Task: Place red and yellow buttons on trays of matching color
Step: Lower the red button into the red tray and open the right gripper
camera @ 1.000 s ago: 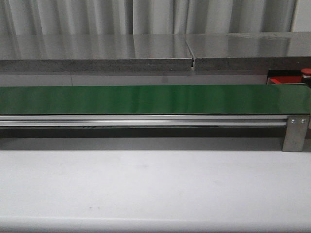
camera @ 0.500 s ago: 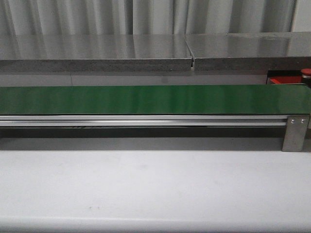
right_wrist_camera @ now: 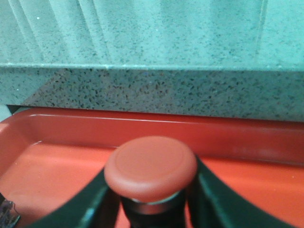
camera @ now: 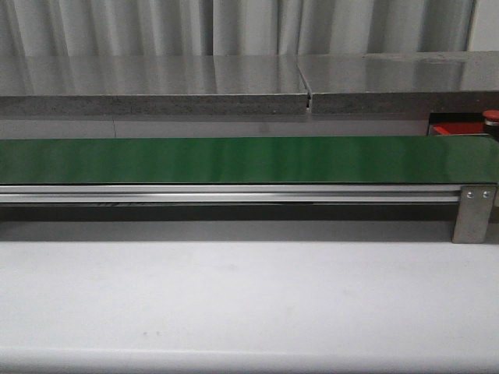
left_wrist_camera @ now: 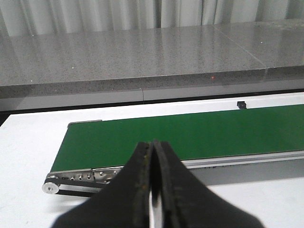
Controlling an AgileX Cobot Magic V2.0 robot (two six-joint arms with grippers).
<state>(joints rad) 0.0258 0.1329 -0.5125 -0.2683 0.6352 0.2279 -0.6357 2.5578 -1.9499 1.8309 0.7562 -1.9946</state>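
Observation:
A red button (right_wrist_camera: 150,167) with a dark body stands between the fingers of my right gripper (right_wrist_camera: 151,192), which is partly open around it just over the floor of the red tray (right_wrist_camera: 52,166). In the front view only a corner of that tray (camera: 447,128) and the button (camera: 491,116) show at the far right, behind the belt's end. My left gripper (left_wrist_camera: 153,144) is shut with nothing in it, hovering near the front of the green belt (left_wrist_camera: 199,133) by its left end. No yellow button or yellow tray is in view.
The long green conveyor belt (camera: 234,160) crosses the table on an aluminium rail (camera: 234,193) with a metal bracket (camera: 474,212) at the right. A grey stone ledge (camera: 156,93) runs behind it. White tabletop (camera: 234,296) lies in front.

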